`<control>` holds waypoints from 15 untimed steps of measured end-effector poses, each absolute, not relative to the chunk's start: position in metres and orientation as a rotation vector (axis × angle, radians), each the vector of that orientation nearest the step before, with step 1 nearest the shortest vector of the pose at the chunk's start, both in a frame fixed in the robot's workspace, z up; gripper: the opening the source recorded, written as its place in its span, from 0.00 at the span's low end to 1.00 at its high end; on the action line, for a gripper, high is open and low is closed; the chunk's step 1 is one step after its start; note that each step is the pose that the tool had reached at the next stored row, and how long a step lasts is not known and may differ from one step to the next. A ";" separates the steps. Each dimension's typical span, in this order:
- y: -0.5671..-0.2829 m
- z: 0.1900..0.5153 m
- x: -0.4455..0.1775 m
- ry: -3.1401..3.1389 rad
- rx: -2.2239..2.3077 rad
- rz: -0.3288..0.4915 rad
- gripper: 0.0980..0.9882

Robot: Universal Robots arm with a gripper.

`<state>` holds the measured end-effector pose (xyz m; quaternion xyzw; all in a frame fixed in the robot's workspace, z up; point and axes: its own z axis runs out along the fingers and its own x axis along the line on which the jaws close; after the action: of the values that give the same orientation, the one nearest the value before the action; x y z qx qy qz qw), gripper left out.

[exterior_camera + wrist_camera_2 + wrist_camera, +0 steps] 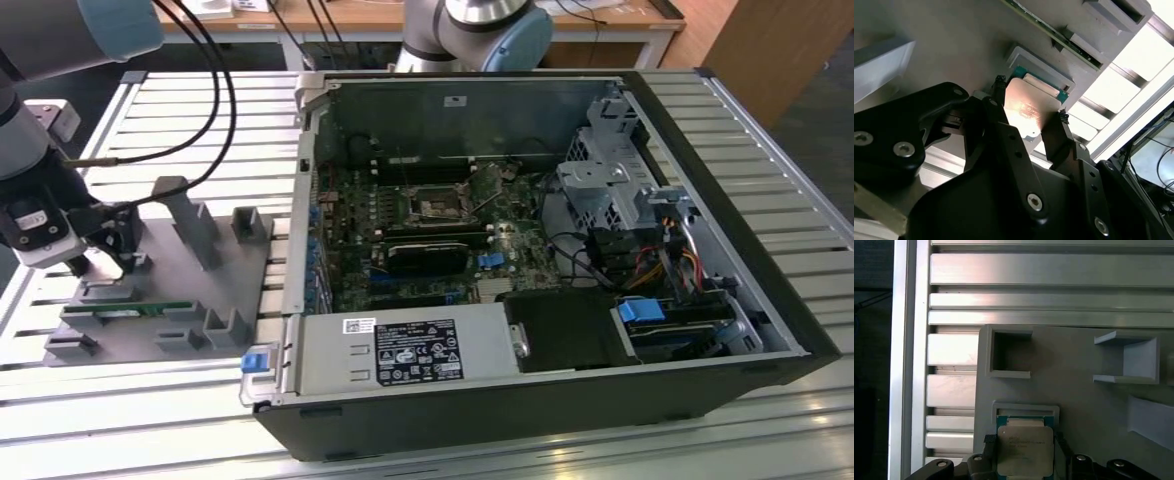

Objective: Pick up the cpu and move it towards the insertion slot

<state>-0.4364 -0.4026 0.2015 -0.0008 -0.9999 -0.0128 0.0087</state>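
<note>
Cpu [1025, 450] is a thin, flat square with a brushed silvery lid, a paler rim around it and a strip of green board along one edge. In both wrist views it sits between the two black fingers of the hand [1031, 100]. The jaws are closed on two opposite edges of the chip, and each ribbed fingertip [999, 84] rests against a side. Right behind it is a shallow, square-walled nest moulded into the matte grey plastic fixture [1079, 405]. Whether the chip is clear of that nest or touches it is hard to judge from these angles. Boxy open pockets rise from the plate near the nest, with bare flat plastic between them.

At the exterior view's left, the hand [96, 262] hangs low over the fixture, beside its upright posts and above the thin green memory stick [127, 309]. The table [200, 120] is made of ribbed, pale aluminium slats. The open black computer case [534, 420] lies at the frame's centre and right, just beside the fixture. The insertion slot [438, 207] is a small square with a shiny metal frame and a dark centre. It lies on the motherboard in the case's upper middle, well apart from the chip, with the case wall between them.
</note>
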 end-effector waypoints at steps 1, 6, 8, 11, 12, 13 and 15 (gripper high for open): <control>-0.403 0.202 -0.436 -3.124 -0.002 -0.040 0.50; -0.403 0.204 -0.436 -3.124 -0.003 -0.040 0.50; -0.403 0.204 -0.436 -3.124 -0.003 -0.040 0.50; -0.403 0.206 -0.436 -3.124 -0.002 -0.040 0.50; -0.403 0.206 -0.436 -3.124 -0.003 -0.040 0.50; -0.403 0.207 -0.436 -3.124 -0.003 -0.040 0.50; -0.403 0.207 -0.436 -3.124 -0.003 -0.040 0.50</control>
<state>-0.4364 -0.4026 0.2073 -0.0008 -0.9999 -0.0128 0.0086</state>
